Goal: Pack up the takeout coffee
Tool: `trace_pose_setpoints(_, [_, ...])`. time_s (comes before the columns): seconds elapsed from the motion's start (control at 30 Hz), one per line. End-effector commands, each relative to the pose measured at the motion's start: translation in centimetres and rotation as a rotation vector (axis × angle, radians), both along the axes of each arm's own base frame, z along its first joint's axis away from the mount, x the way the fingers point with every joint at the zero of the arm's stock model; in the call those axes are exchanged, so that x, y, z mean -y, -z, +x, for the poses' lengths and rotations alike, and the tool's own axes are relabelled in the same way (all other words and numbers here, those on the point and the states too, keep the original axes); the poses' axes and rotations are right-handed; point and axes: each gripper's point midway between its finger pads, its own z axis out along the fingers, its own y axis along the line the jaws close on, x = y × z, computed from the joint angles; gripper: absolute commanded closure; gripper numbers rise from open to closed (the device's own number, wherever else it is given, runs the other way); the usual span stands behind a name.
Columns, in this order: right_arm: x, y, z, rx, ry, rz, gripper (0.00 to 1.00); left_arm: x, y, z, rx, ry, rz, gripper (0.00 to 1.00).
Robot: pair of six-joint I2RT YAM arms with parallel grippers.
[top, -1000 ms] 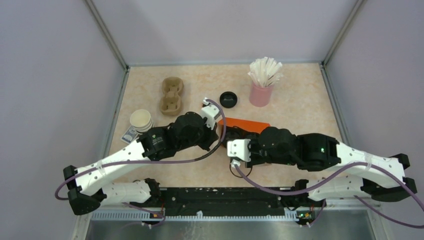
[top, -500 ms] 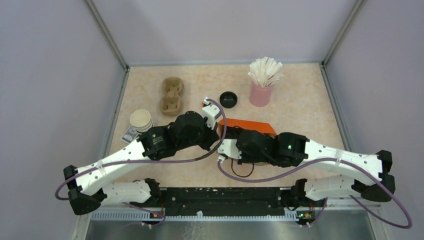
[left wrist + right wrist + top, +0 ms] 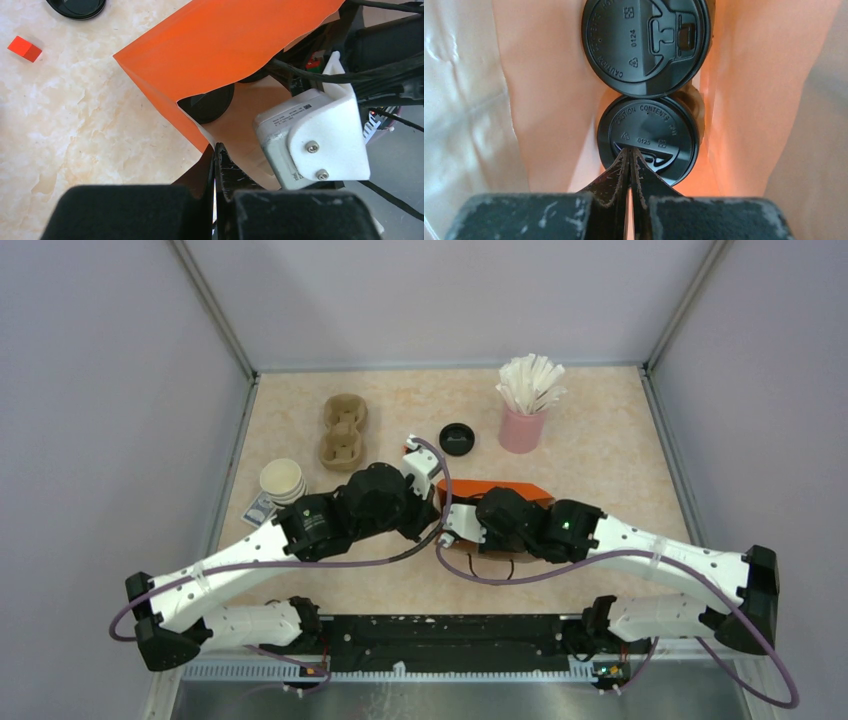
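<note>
Pinching the rim of the orange bag (image 3: 225, 45), the left gripper (image 3: 216, 150) is clamped on the paper. Right gripper (image 3: 630, 152) clenched shut, tips just over the takeout coffee (image 3: 659, 130) inside the bag — second lidded cup (image 3: 646, 45) just beyond it.

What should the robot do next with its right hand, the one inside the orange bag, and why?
Probably keep the right gripper in the orange bag and press the cups down into place. Its jaws are shut on nothing, and both lidded cups, the near coffee and the far coffee, already sit inside. The left gripper seems to pinch the bag's rim, steadying it.
</note>
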Motion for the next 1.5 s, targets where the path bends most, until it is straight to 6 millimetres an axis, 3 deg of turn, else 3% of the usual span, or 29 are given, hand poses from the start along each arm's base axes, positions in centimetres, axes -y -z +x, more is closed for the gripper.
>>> trace_pose_setpoints(0.0, [-0.2, -0.4, 1.1, 0.054, 0.004, 0.04, 1.0, 0.2, -1.9, 0.3, 0.055, 0.011, -0.066, 1.0])
trace_pose_setpoints(0.2, [1.2, 0.8, 1.2, 0.065, 0.038, 0.0, 1.0, 0.0, -1.9, 0.4, 0.061, 0.01, -0.056, 1.0])
trace_pose_setpoints(0.43, [2.6, 0.6, 2.3, 0.13, 0.128, -0.025, 1.0, 0.0, -1.8, 0.4, 0.061, 0.014, -0.052, 1.0])
trace_pose_setpoints(0.67, [-0.9, -1.3, 0.6, 0.099, -0.083, 0.166, 1.0, 0.4, -1.7, 0.3, 0.06, 0.033, -0.06, 1.0])
trace_pose_setpoints(1.03, [-2.2, -0.7, 3.9, 0.206, -0.095, 0.077, 1.0, 0.4, -0.9, -0.3, 0.045, 0.055, -0.068, 1.0])
trace_pose_setpoints(1.47, [0.8, 0.8, 4.9, 0.248, -0.048, -0.034, 1.0, -0.5, -1.2, -0.1, 0.063, 0.034, -0.061, 1.0])
